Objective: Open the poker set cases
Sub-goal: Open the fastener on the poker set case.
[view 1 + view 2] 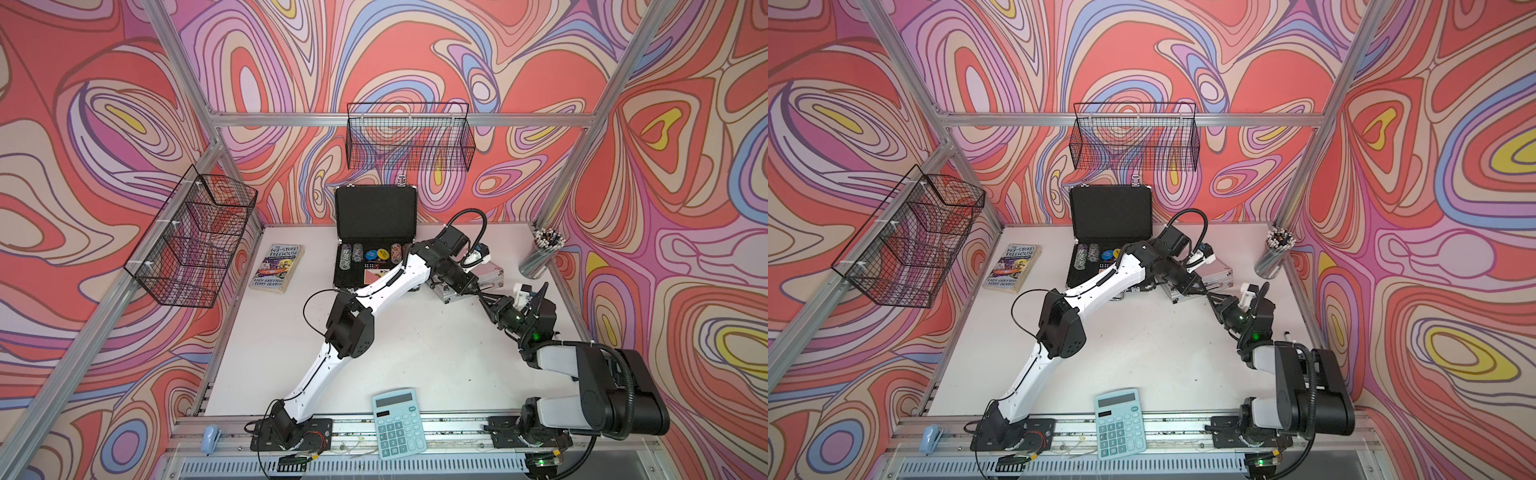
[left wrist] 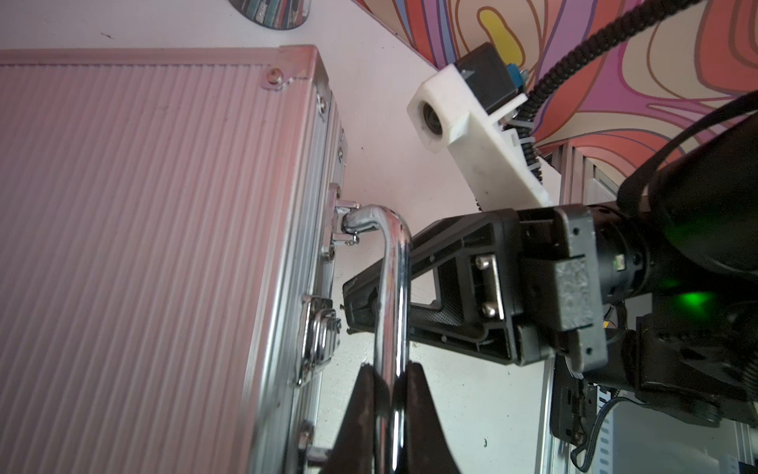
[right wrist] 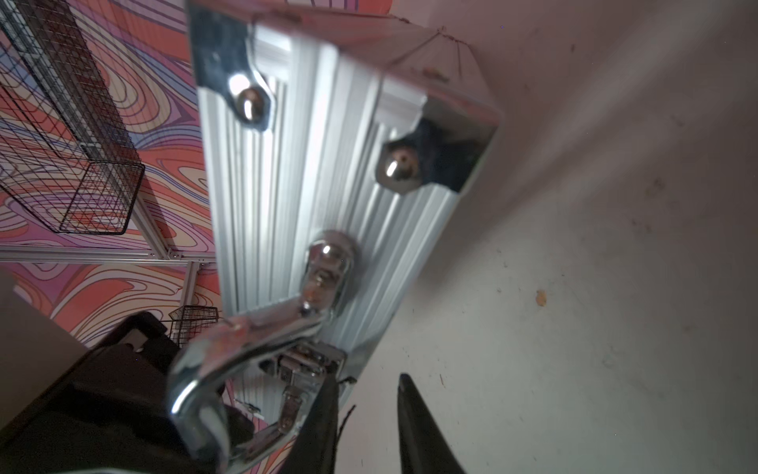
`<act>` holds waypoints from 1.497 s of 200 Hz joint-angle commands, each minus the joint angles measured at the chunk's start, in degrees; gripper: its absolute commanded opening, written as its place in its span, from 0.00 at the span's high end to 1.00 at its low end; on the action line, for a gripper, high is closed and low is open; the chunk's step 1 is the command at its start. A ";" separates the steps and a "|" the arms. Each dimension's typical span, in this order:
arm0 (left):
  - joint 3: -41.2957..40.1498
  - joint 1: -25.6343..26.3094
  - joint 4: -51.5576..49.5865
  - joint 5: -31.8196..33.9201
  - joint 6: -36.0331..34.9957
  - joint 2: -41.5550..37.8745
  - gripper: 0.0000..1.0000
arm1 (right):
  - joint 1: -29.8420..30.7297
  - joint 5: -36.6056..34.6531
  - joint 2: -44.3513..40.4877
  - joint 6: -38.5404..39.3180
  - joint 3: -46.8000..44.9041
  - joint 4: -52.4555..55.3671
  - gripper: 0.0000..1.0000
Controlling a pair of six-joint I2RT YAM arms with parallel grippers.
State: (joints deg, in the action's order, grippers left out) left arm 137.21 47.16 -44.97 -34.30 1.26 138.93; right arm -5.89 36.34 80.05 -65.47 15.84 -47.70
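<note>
The black poker case (image 1: pixel 376 212) (image 1: pixel 1111 212) stands open at the back of the table, lid upright, with chips showing in its base. To its right the silver poker case (image 1: pixel 488 274) (image 1: pixel 1221 272) (image 2: pixel 143 205) (image 3: pixel 307 164) lies flat and closed. My left gripper (image 2: pixel 389 369) (image 1: pixel 467 284) is shut on that case's chrome handle (image 2: pixel 393 266). From the right, my right gripper (image 3: pixel 365 381) (image 2: pixel 357 305) (image 1: pixel 484 297) reaches under the handle to the case's front edge. Its jaws stand slightly apart with only table between them, and one finger (image 3: pixel 324 410) lies against a latch (image 3: pixel 303 365) (image 2: pixel 318 336).
A paperback book (image 1: pixel 276 268) lies left of the black case. A cup of pencils (image 1: pixel 540 253) stands at the back right. A light-blue calculator (image 1: pixel 399 422) rests on the front rail. Wire baskets (image 1: pixel 409 137) (image 1: pixel 191 237) hang on the back and left walls.
</note>
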 commanded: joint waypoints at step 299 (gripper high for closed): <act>-6.85 -1.43 6.43 -1.71 2.57 -5.52 1.00 | 4.68 -3.64 3.62 -3.90 1.74 -16.68 0.76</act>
State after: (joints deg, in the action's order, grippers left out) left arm 130.72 46.35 -37.85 -34.39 1.54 136.92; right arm -1.45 33.65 86.76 -68.73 16.01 -59.33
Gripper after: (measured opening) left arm 0.097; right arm 0.240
